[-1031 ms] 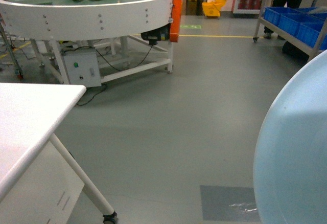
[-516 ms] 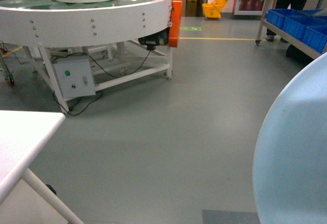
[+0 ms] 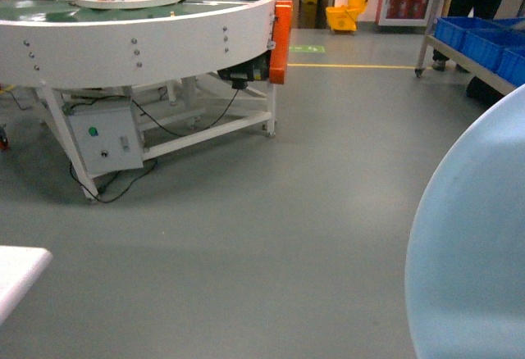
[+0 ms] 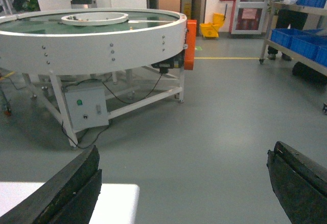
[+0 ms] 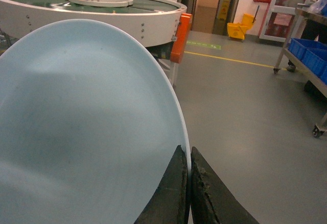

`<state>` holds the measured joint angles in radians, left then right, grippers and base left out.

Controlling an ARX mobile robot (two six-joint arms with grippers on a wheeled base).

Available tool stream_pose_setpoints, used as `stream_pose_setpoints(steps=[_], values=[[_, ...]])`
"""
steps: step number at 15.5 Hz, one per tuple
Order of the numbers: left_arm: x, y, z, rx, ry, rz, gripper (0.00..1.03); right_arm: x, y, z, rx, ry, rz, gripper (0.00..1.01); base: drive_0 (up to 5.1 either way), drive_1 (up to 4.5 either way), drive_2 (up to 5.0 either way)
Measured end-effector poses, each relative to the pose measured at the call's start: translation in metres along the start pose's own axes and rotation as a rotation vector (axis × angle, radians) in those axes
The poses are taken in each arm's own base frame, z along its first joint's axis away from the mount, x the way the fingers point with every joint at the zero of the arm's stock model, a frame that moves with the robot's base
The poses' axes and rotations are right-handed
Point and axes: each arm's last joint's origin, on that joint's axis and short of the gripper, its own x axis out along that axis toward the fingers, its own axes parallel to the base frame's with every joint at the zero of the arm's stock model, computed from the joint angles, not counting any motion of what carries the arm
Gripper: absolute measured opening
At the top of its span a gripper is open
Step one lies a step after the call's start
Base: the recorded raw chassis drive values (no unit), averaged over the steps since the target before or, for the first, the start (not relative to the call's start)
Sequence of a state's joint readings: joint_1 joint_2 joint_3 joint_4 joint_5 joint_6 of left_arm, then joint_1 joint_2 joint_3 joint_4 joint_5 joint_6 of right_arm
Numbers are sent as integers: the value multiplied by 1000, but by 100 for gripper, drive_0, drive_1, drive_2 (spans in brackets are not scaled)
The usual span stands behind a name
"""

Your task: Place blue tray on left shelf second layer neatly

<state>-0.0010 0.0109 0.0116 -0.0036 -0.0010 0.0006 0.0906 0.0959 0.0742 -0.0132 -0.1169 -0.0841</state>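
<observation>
White table [image 3: 20, 269] has slid almost out of the head view since a second ago, only a corner left at lower left now, and the round conveyor table [image 3: 139, 27] sits slightly further left and a bit closer; looks like the base has turned or rolled right. Blue tray [image 3: 476, 244] fills the lower right of the head view much as before, held up on edge with its face toward the camera. In the right wrist view the right gripper [image 5: 189, 170] is pinched closed on the tray's rim, both black fingers [image 5: 176, 193] meeting at the edge, tray spreading up and left from there. Left gripper [image 4: 184, 183] is spread wide with nothing between its fingers, one finger at each bottom corner of the left wrist view, table corner just under the left one. Left shelf [image 3: 459, 39] pokes in at far right of the head view, well apart from the tray, steel rails on a castor, with blue crates [image 3: 476, 35] on a lower level; which level that is can't be told from this crop, probably the second. Grey control box [image 3: 102, 138] hangs under the conveyor frame with black cables trailing onto the grey floor [image 3: 271, 211]. Orange guard [image 3: 280, 39] on the conveyor's right end. Yellow mop bucket [image 3: 344, 13] at the back by the doorway, yellow floor line in front of it.
</observation>
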Motion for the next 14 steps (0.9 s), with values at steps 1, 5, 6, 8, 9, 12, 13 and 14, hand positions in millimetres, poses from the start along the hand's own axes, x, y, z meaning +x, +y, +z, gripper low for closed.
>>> stream_pose_setpoints(steps=[1, 5, 6, 8, 9, 12, 13, 14], values=[[0, 0, 0, 0, -2, -1, 98, 0, 0, 0, 0, -1, 0, 2, -11, 405, -428], [0, 0, 0, 0, 0, 3, 98, 0, 0, 0, 0, 0, 0, 2, -184, 232, -601], [0, 0, 0, 0, -2, 0, 98, 0, 0, 0, 0, -2, 0, 2, -156, 261, -572], [0, 0, 0, 0, 2, 0, 98, 0, 0, 0, 0, 0, 0, 2, -150, 268, -569], [0, 0, 0, 0, -2, 0, 98, 0, 0, 0, 0, -4, 0, 2, -160, 258, -578], [0, 0, 0, 0, 2, 0, 98, 0, 0, -1, 0, 3, 0, 2, -174, 245, -593], [0, 0, 0, 0, 0, 0, 98, 0, 0, 0, 0, -1, 0, 2, -167, 253, -586], [0, 0, 0, 0, 1, 0, 98, 0, 0, 0, 0, 2, 0, 2, -158, 262, -578]])
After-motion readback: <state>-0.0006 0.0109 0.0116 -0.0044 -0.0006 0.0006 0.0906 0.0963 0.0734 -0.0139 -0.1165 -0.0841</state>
